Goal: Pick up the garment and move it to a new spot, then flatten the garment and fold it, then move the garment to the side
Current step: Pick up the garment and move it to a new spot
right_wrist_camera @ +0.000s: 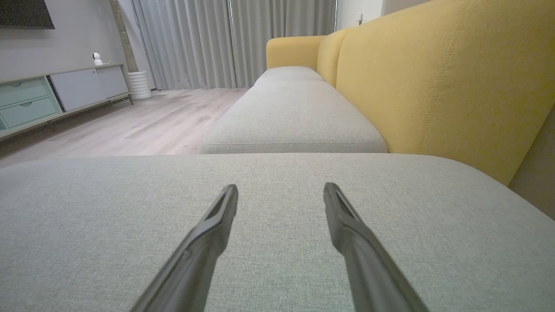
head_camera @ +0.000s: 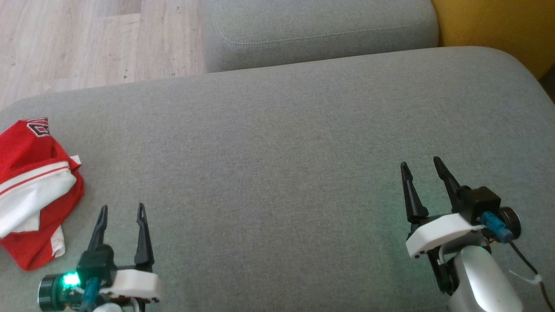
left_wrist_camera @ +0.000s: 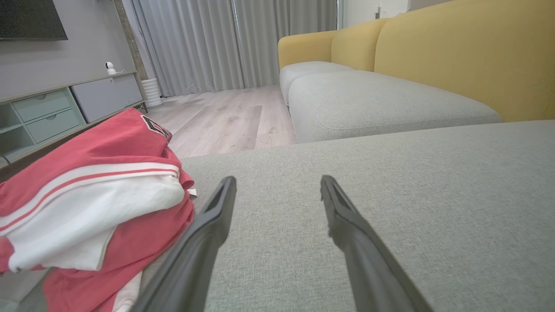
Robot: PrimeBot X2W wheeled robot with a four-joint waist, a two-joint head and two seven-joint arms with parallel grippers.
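Note:
The garment is red with white panels and stripes, lying bunched at the left edge of the grey cushion. In the left wrist view the garment lies just left of my fingers. My left gripper is open and empty, low at the front left, a short way right of the garment and apart from it. My right gripper is open and empty over the cushion's right part. The left gripper and right gripper both show spread fingers over bare fabric.
A second grey seat cushion lies beyond the one in front. A yellow sofa back rises on the right. Wooden floor lies to the far left, with a low cabinet and curtains across the room.

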